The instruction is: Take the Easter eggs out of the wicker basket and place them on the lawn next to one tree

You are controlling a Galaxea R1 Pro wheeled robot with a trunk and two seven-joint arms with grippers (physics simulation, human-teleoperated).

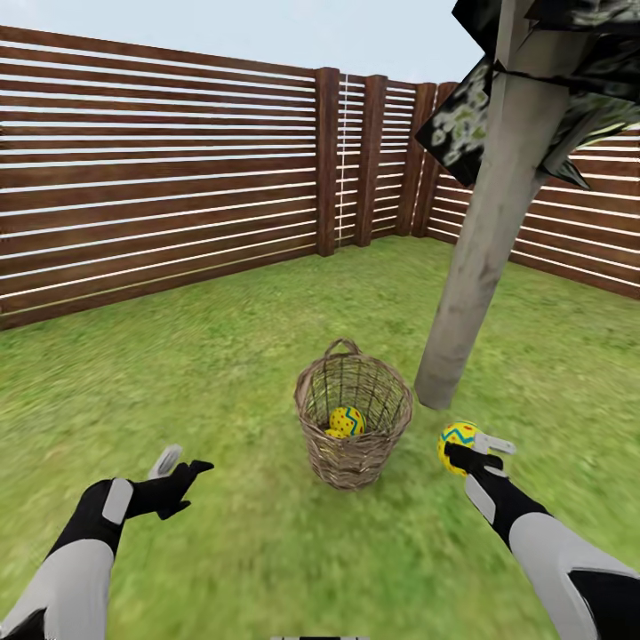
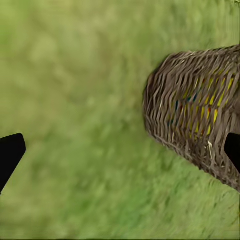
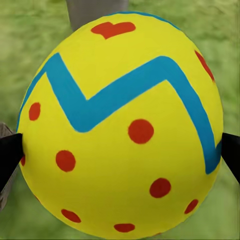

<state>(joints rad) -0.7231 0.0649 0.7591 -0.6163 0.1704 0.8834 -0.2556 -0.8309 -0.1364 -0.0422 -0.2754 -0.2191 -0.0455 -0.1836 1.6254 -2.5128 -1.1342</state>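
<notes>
The wicker basket (image 1: 354,444) stands upright on the lawn (image 1: 222,373), just left of the foot of the tree (image 1: 480,267). Inside it lies a yellow Easter egg (image 1: 348,419) with a blue zigzag, and a sliver of a second yellow egg (image 1: 334,433) shows beside it. My right gripper (image 1: 476,452) is shut on a third egg (image 1: 456,442), held above the grass near the trunk base; in the right wrist view this egg (image 3: 120,130) sits between both fingertips (image 3: 9,156). My left gripper (image 1: 183,464) hangs open and empty left of the basket (image 2: 200,125).
A dark brown slatted fence (image 1: 160,178) encloses the garden at the back and right. The tree's dark crown (image 1: 551,71) overhangs at the top right. Open grass lies left of the basket and around the trunk.
</notes>
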